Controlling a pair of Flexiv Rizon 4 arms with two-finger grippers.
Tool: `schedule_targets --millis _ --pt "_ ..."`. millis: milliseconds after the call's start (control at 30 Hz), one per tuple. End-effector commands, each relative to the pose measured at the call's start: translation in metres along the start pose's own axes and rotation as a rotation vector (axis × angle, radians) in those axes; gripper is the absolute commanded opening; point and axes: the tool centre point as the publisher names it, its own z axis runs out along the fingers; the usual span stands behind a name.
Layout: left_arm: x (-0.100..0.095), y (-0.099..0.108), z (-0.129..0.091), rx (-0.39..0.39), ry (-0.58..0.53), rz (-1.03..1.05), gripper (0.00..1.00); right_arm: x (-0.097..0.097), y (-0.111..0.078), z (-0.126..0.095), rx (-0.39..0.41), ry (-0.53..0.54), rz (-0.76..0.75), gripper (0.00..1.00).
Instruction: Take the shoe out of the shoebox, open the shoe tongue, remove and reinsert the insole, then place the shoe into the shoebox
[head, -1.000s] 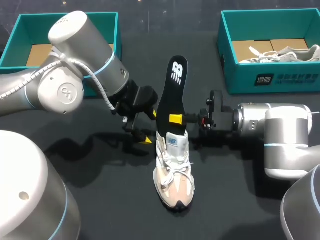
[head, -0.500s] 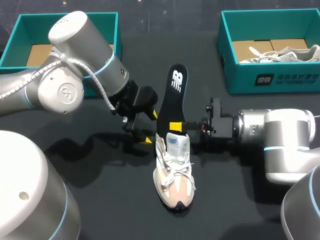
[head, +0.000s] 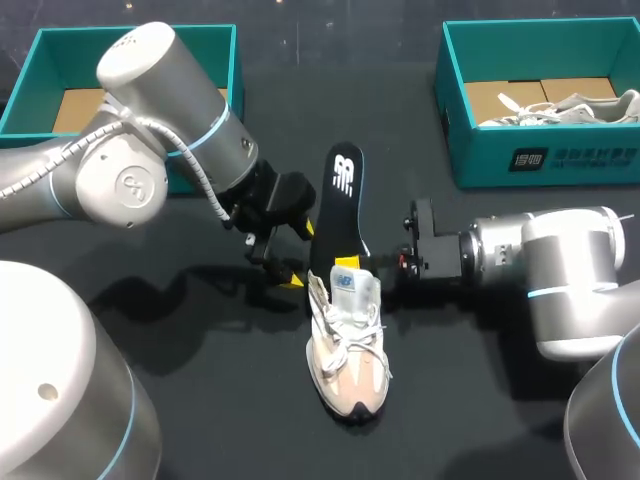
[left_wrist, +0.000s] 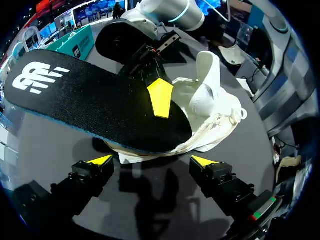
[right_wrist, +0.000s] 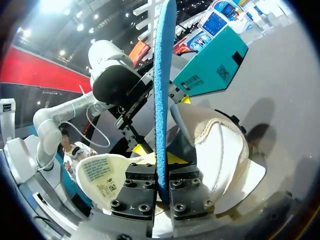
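Note:
A white and beige shoe (head: 346, 345) stands on the black table, toe toward the front edge, its tongue (head: 345, 283) pulled up. A black insole (head: 338, 210) leans up and back out of the shoe's opening. My right gripper (head: 373, 268) comes in from the right and is shut on the insole just above the collar; in the right wrist view the gripper (right_wrist: 161, 186) clamps the insole's blue edge (right_wrist: 163, 75). My left gripper (head: 285, 265) stands open beside the shoe's heel. In the left wrist view it (left_wrist: 151, 161) sits below the insole (left_wrist: 90, 100), holding nothing.
A teal shoebox (head: 212, 38) sits at the back left behind my left arm. Another teal shoebox (head: 540, 155) at the back right holds a second pale shoe (head: 575, 105).
My right gripper has moved lower and closer to the shoe, and the insole has slid down with it, its lower end going deeper into the shoe. The left arm has stayed still.

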Motion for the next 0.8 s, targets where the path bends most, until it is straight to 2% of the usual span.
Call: schedule_targets --millis 33,400,433,567,800 --pt "0.000 0.000 0.001 -0.001 0.000 0.001 1.00 -0.011 -0.012 0.003 0.017 0.026 0.011 0.00" --pt "0.000 0.000 0.001 -0.001 0.000 0.001 1.00 -0.011 -0.004 -0.001 -0.004 0.051 -0.013 0.00" --pt "0.000 0.000 0.001 -0.001 0.000 0.001 1.00 -0.011 -0.003 -0.001 -0.003 0.055 -0.020 0.01" --pt "0.000 0.000 0.001 -0.001 0.000 0.001 1.00 -0.008 0.003 -0.001 0.006 0.059 -0.039 0.18" --pt "0.000 0.000 0.001 -0.001 0.000 0.001 1.00 -0.003 0.009 0.001 0.021 0.067 -0.073 0.17"
